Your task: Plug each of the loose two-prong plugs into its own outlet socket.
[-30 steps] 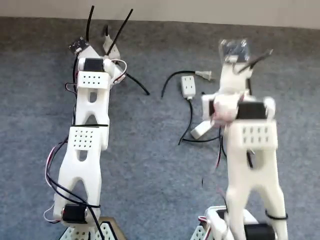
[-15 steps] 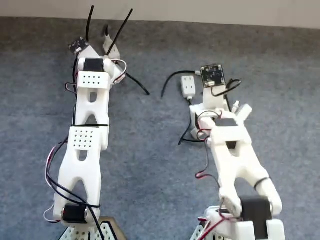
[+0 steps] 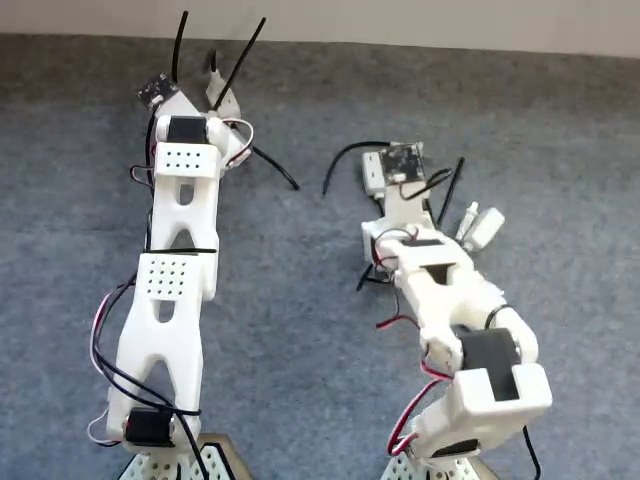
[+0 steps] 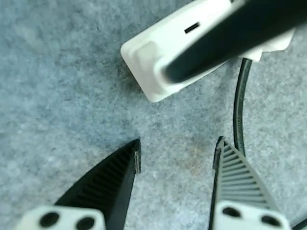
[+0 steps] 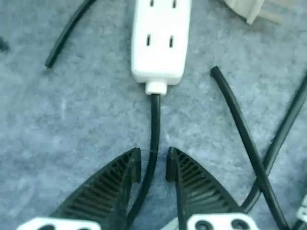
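Note:
My left gripper (image 4: 177, 154) is open over the grey carpet, with nothing between its fingers. Just beyond its tips lies a white plastic block (image 4: 158, 62) with a small slot, and a black cable crosses in front of it. My right gripper (image 5: 153, 164) is open by a narrow gap and straddles the black cord (image 5: 154, 120) of the white outlet strip (image 5: 158, 43), which lies a little ahead. A white two-prong plug (image 5: 249, 9) lies beside the strip's far end. From above, the outlet strip (image 3: 373, 170) is partly hidden by the right wrist, and another white plug (image 3: 482, 226) lies to its right.
Loose black cables (image 5: 240, 129) run over the carpet beside the right gripper, and one cable end (image 5: 67, 33) lies on its other side. A thin black cable (image 3: 275, 168) trails from the left arm's wrist. Open carpet (image 3: 300, 330) lies between the two arms.
The right arm has swung left and folded down, bringing its wrist over the outlet strip's cord. The left arm has not moved.

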Robot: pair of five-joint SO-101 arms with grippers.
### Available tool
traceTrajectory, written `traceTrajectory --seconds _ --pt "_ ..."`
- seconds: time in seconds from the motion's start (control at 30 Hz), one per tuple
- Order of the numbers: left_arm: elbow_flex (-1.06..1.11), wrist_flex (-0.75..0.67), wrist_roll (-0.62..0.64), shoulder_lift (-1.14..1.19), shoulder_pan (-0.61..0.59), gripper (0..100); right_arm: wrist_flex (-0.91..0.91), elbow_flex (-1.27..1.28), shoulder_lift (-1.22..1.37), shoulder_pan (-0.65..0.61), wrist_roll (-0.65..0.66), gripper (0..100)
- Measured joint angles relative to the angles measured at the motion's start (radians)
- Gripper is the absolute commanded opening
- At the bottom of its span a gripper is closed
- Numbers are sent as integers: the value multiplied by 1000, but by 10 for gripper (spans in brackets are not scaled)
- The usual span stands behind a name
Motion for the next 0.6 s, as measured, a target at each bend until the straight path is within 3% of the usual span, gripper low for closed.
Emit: traceTrajectory --seconds 0.17,0.33,0.6 --pt "0 0 0 0 0 255 226 -198 91 23 -132 38" --pt "0 0 0 0 0 255 414 -359 169 38 -135 36" --pt "0 0 0 0 0 255 542 -410 175 43 -137 8"
